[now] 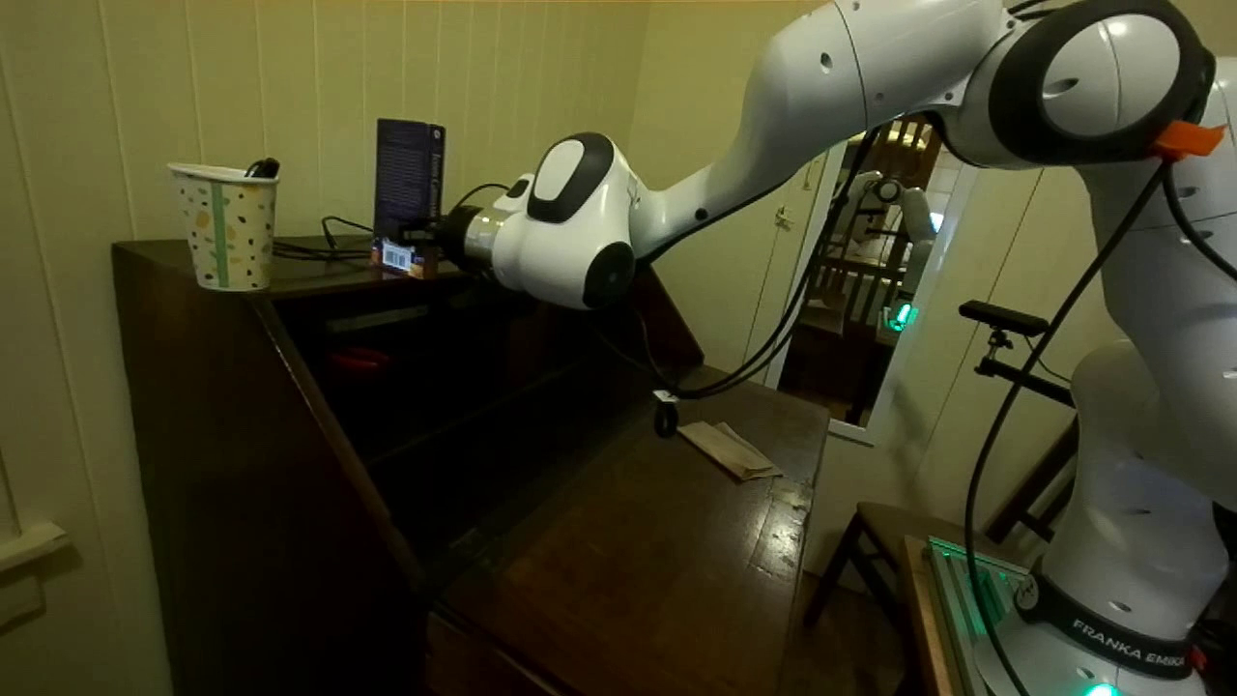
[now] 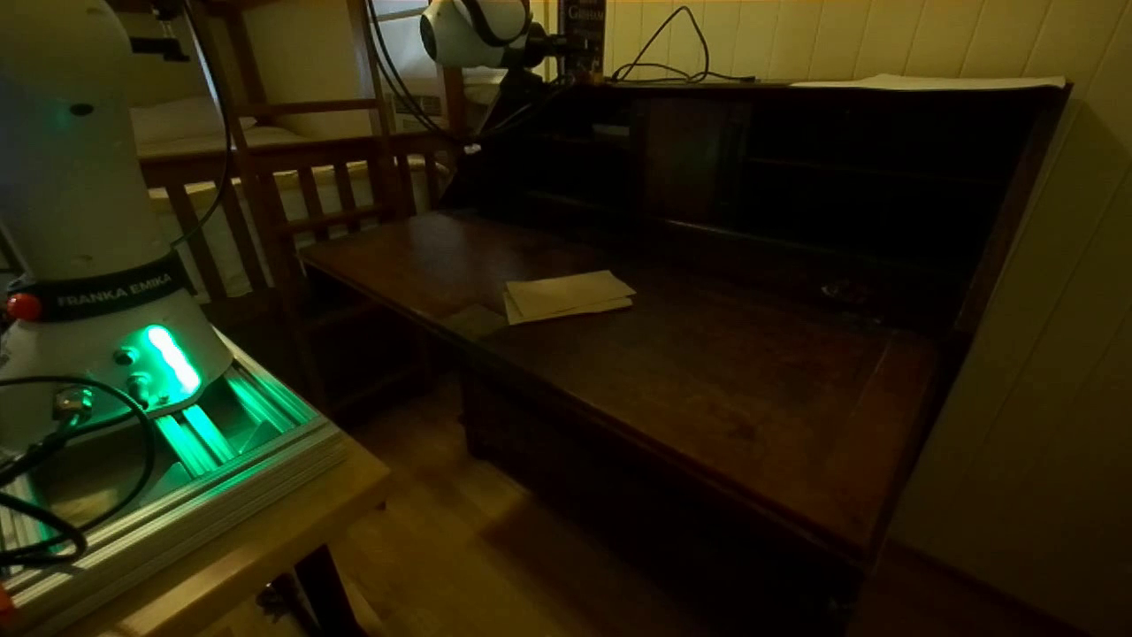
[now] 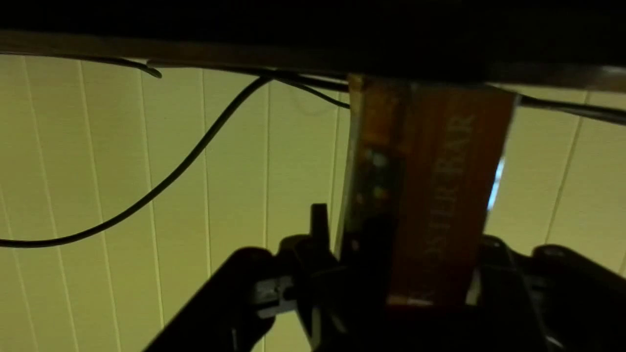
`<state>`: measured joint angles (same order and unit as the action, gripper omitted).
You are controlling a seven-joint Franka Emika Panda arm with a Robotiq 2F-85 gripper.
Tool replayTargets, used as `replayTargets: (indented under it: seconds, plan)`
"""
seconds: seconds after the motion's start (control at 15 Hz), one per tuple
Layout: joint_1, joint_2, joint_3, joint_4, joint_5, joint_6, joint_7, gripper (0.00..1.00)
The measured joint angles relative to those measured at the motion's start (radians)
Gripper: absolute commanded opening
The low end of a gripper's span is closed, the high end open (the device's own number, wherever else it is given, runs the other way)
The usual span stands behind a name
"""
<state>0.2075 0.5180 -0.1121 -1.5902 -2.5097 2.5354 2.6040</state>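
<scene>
A book stands upright on top of the dark wooden desk, near its front edge. Its back cover carries a barcode. In the wrist view, which is upside down, the book's reddish spine reads "OSTER BAR". My gripper has its jaws on either side of the book, low on it. A thin strip of wall shows between the left finger and the book. On the right, the finger is very close to the spine; contact is unclear in the shadow. In an exterior view the gripper is small and dark beside the book.
A patterned paper cup with something black in it stands at the desk top's end. Black cables lie behind the book. Folded brown paper rests on the lowered desk leaf. A white sheet lies on the desk top.
</scene>
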Motion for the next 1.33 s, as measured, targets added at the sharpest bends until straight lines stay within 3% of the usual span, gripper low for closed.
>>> replayTargets:
  seconds: [0.07, 0.2, 0.67, 1.0, 1.33]
  plan:
    - [0.000, 0.002, -0.001, 0.000, 0.000, 0.004, 0.000, 0.95]
    - [0.000, 0.004, -0.003, 0.000, 0.000, 0.008, 0.000, 1.00]
    - [-0.001, 0.004, -0.005, -0.001, 0.000, 0.014, -0.002, 1.00]
    - [-0.099, -0.033, 0.132, -0.008, 0.040, 0.040, -0.117, 1.00]
    - [-0.106, -0.148, 0.136, -0.121, 0.399, 0.072, -0.484, 1.00]
